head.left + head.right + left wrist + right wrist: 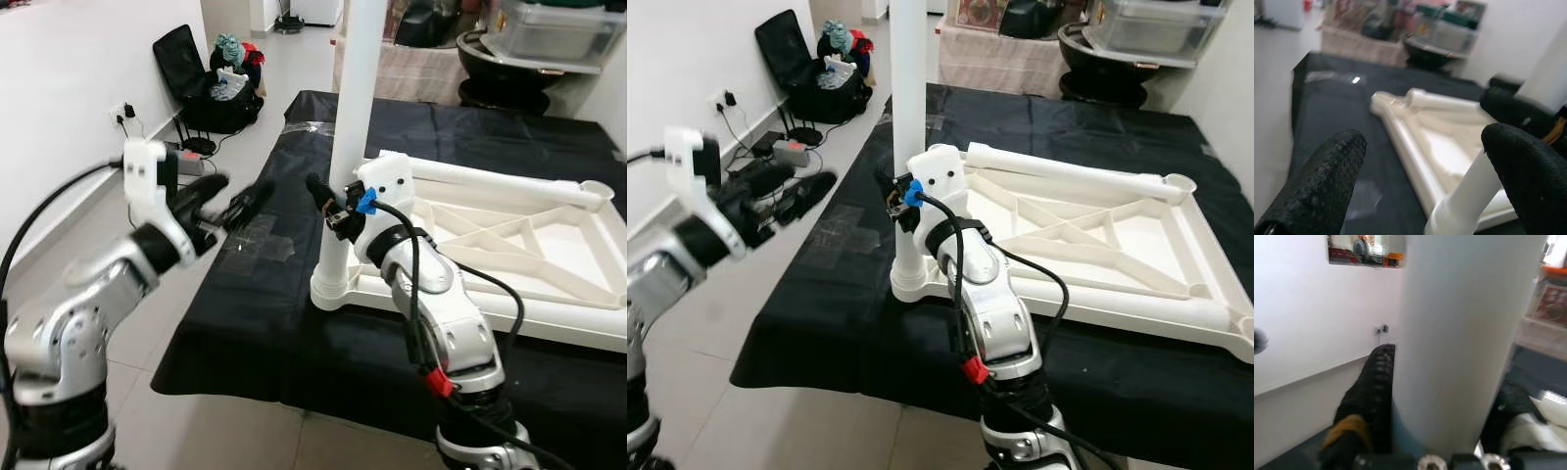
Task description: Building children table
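**Leg held upright in the corner socket of the upturned table top**

A surface draped in black cloth (245,333) is seen in a tiled room, with a white wall on the robot's left and a black bag (201,83) of clutter on the floor beside a wall socket. On the cloth the white plastic table top (509,245) is laid upside down, its ribbed underside and diagonal braces facing up. A second white leg (490,181) is lying along the far edge of the frame.

At the near left corner of the frame a white table leg (355,117) is stood upright in its corner socket (333,286). The right gripper (328,201) is closed around this leg well above the socket; in the right wrist view the black fingers (1374,396) are seen pressed on either side of the white tube. The left gripper (230,201) is held out to the left of the leg, well apart from it, with its fingers spread wide and nothing between them; in the left wrist view the leg and the frame corner are framed between the two fingertips (1327,181).

The step in hand is judged to be the seating of this leg in its socket. Whether the leg is fully home cannot be told, as the joint is partly hidden by the right wrist. For the next move, the leg would need to be kept vertical while it is pressed or turned down, and the left gripper would have to be brought across to steady the tube higher up. The leg could tilt in the socket if pushed off-axis.
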You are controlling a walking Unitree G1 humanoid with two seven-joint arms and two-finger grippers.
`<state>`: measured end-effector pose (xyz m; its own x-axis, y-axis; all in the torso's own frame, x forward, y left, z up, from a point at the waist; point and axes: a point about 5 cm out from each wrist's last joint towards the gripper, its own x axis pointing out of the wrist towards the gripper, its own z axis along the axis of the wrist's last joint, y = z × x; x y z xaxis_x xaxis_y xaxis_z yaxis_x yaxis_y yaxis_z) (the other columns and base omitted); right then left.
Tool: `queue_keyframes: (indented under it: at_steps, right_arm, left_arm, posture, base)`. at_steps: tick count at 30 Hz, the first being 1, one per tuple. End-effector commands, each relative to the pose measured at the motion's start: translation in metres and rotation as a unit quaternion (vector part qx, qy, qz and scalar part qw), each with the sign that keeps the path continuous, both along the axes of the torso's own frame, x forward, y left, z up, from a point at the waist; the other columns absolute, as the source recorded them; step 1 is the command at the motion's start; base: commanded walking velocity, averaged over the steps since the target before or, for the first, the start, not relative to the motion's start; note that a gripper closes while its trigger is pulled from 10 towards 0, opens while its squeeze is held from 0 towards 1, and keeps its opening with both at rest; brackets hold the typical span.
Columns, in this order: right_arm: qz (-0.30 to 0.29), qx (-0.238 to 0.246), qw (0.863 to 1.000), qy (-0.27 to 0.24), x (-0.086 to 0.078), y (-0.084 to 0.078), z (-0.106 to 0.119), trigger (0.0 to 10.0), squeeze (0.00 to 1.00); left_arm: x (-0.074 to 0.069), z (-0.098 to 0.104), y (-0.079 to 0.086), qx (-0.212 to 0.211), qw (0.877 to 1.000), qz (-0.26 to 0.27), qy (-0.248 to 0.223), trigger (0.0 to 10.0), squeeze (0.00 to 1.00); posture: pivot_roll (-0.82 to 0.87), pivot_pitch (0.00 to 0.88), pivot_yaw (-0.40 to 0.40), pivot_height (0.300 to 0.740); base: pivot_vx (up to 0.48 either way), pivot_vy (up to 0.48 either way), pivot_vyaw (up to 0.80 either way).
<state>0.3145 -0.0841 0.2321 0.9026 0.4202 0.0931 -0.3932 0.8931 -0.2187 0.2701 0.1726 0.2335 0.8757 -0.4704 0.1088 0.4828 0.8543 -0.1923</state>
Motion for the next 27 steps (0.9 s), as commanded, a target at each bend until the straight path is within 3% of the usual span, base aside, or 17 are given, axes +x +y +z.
queue_keyframes:
  at_steps: [1, 2, 3, 4, 5, 6, 7, 12, 14, 15, 16, 17, 20, 22, 23, 24, 27]
  right_arm:
    - [0.021, -0.008, 0.999, 0.049, 0.008, -0.014, -0.025, 10.0, 1.00]
    - [0.021, -0.008, 0.999, 0.049, 0.008, -0.014, -0.025, 10.0, 1.00]
    - [0.072, 0.000, 0.997, 0.036, 0.008, -0.013, -0.021, 10.0, 1.00]
    - [0.111, 0.002, 0.994, 0.025, 0.010, -0.014, -0.018, 10.0, 1.00]
    - [0.111, 0.002, 0.994, 0.025, 0.010, -0.014, -0.018, 10.0, 1.00]
    - [0.139, 0.004, 0.990, 0.022, 0.011, -0.015, -0.017, 10.0, 1.00]
    - [0.161, -0.003, 0.987, 0.018, 0.014, -0.017, -0.015, 10.0, 1.00]
    - [0.209, -0.022, 0.978, 0.016, 0.018, -0.020, -0.012, 10.0, 1.00]
    - [0.276, -0.029, 0.960, 0.031, 0.016, -0.020, -0.010, 10.0, 1.00]
    - [0.316, -0.037, 0.947, 0.039, 0.013, -0.021, -0.009, 10.0, 0.82]
    - [0.316, -0.037, 0.947, 0.039, 0.013, -0.021, -0.009, 10.0, 0.82]
    - [0.354, -0.040, 0.933, 0.049, 0.012, -0.024, -0.007, 10.0, 0.00]
    - [0.354, -0.040, 0.933, 0.049, 0.012, -0.024, -0.007, 10.0, 0.00]
    - [0.393, -0.051, 0.917, 0.054, 0.018, -0.034, 0.002, 10.0, 0.00]
    - [0.393, -0.051, 0.917, 0.054, 0.018, -0.034, 0.002, 10.0, 0.00]
    - [0.400, -0.053, 0.913, 0.051, 0.022, -0.037, 0.006, 0.8, 0.00]
    - [0.408, -0.055, 0.910, 0.043, 0.026, -0.040, 0.010, 0.8, 0.00]
  left_arm:
    - [-0.018, -0.042, -0.010, 0.023, 0.998, 0.002, 0.066, 10.0, 1.00]
    - [-0.018, -0.042, -0.010, 0.023, 0.998, 0.002, 0.066, 10.0, 1.00]
    - [-0.032, -0.060, -0.017, 0.039, 0.995, -0.006, 0.092, 10.0, 0.95]
    - [-0.048, -0.077, -0.025, 0.053, 0.992, -0.020, 0.112, 10.0, 0.27]
    - [-0.048, -0.077, -0.025, 0.053, 0.992, -0.020, 0.112, 10.0, 0.27]
    - [-0.058, -0.084, -0.031, 0.057, 0.991, -0.028, 0.122, 10.0, 0.09]
    - [-0.069, -0.092, -0.036, 0.079, 0.989, -0.033, 0.122, 10.0, 0.00]
    - [-0.086, -0.100, -0.043, 0.130, 0.986, -0.044, 0.092, 10.0, 0.00]
    - [-0.088, -0.096, -0.045, 0.150, 0.986, -0.043, 0.054, 10.0, 0.00]
    - [-0.089, -0.095, -0.046, 0.156, 0.986, -0.042, 0.037, 10.0, 0.00]
    - [-0.089, -0.095, -0.046, 0.156, 0.986, -0.042, 0.037, 10.0, 0.00]
    - [-0.091, -0.094, -0.048, 0.162, 0.986, -0.046, 0.021, 10.0, 0.00]
    - [-0.091, -0.094, -0.048, 0.162, 0.986, -0.046, 0.021, 10.0, 0.00]
    - [-0.095, -0.089, -0.051, 0.169, 0.984, -0.049, -0.013, 10.0, 0.00]
    - [-0.095, -0.089, -0.051, 0.169, 0.984, -0.049, -0.013, 10.0, 0.00]
    - [-0.098, -0.086, -0.053, 0.171, 0.984, -0.047, -0.029, 10.0, 0.00]
    - [-0.102, -0.082, -0.054, 0.174, 0.983, -0.042, -0.049, 10.0, 0.00]
  posture:
    - [-0.04, 0.090, -0.069, 0.740]
    - [-0.04, 0.090, -0.069, 0.740]
    - [-0.04, 0.101, -0.067, 0.740]
    - [-0.03, 0.113, -0.064, 0.740]
    - [-0.03, 0.113, -0.064, 0.740]
    - [-0.03, 0.120, -0.066, 0.740]
    - [-0.03, 0.136, -0.068, 0.740]
    - [-0.02, 0.161, -0.073, 0.740]
    - [-0.02, 0.173, -0.076, 0.740]
    - [-0.01, 0.184, -0.077, 0.740]
    - [-0.01, 0.184, -0.077, 0.740]
    - [0.00, 0.195, -0.078, 0.740]
    - [0.00, 0.195, -0.078, 0.740]
    - [0.02, 0.229, -0.078, 0.740]
    - [0.02, 0.229, -0.078, 0.740]
    - [0.03, 0.243, -0.077, 0.740]
    - [0.03, 0.251, -0.074, 0.740]
  base:
    - [0.000, 0.000, 0.00]
    - [0.000, 0.000, 0.00]
    - [0.000, 0.000, 0.00]
    - [0.000, 0.000, 0.00]
    - [0.000, 0.000, 0.00]
    - [0.000, 0.000, 0.00]
    - [0.000, 0.000, 0.00]
    - [0.000, 0.000, 0.00]
    - [0.000, 0.000, 0.00]
    - [0.000, 0.000, 0.00]
    - [0.000, 0.000, 0.00]
    - [0.000, 0.000, 0.00]
    - [0.000, 0.000, 0.00]
    - [0.000, 0.000, 0.00]
    - [0.000, 0.000, 0.00]
    - [0.000, 0.000, 0.00]
    - [0.000, 0.000, 0.00]
